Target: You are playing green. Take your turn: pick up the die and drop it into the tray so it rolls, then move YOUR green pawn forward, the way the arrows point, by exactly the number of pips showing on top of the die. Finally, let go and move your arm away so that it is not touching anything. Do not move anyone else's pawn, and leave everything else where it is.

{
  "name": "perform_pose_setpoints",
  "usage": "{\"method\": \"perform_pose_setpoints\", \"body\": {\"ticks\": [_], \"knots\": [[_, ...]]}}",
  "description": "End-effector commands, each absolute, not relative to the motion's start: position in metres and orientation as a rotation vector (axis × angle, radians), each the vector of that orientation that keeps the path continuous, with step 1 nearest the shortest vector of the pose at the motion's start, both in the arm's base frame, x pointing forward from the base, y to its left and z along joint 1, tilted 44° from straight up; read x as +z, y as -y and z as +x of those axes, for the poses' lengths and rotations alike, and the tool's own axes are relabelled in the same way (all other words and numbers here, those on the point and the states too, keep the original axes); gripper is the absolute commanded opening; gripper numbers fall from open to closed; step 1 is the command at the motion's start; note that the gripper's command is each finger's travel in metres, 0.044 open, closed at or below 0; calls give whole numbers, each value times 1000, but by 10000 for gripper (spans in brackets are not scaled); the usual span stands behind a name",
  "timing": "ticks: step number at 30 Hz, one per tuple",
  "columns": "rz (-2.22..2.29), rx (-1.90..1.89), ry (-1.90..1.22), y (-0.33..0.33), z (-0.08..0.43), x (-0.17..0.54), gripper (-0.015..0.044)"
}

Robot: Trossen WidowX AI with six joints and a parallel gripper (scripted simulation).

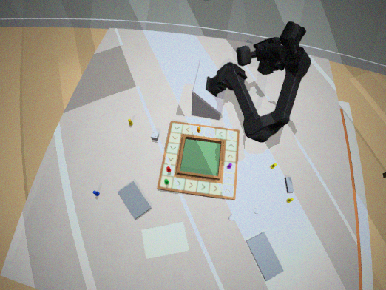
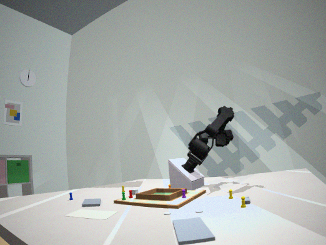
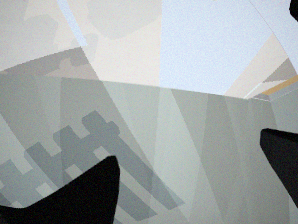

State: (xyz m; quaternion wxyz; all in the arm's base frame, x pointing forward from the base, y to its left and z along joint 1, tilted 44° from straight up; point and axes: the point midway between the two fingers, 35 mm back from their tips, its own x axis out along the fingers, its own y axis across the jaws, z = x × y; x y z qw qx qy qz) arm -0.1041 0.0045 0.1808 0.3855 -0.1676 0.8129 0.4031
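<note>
The green pawn (image 1: 166, 181) (image 2: 123, 195) stands upright on the board's near-left corner space in the top view. The red pawn (image 1: 168, 169) (image 2: 130, 194) is on the space just behind it. A small pale cube (image 1: 154, 136) (image 2: 134, 191), apparently the die, lies on the table left of the board; its pips are unreadable. The brown-walled tray (image 1: 200, 175) (image 2: 150, 196) in the board's middle has a bare green floor. The purple pawn (image 1: 229, 166) (image 2: 183, 194) and orange pawn (image 1: 199, 129) (image 2: 169, 186) stand on the board. My gripper (image 3: 193, 152) is open and empty, raised away from the board.
Yellow pawns (image 1: 130, 122) (image 1: 273, 166) (image 1: 290, 200) and a blue pawn (image 1: 96, 193) (image 2: 71, 196) stand off the board. Grey slabs (image 1: 134, 200) (image 1: 265, 256), a pale sheet (image 1: 165, 240), a small grey block (image 1: 289, 185) and white discs (image 1: 231, 218) (image 1: 255, 211) lie around. My arm's wedge base (image 1: 205, 105) stands behind the board.
</note>
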Motion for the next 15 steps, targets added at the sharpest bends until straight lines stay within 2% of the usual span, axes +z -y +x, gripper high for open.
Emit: {"method": "perform_pose_setpoints", "body": {"ticks": [1,5,15], "knots": [[-445,1042,-2061,-3,-105,181,374],[-808,1339,-1852,25,-121,180,275],[-1846,2085,-912,136,-129,155,275]]}}
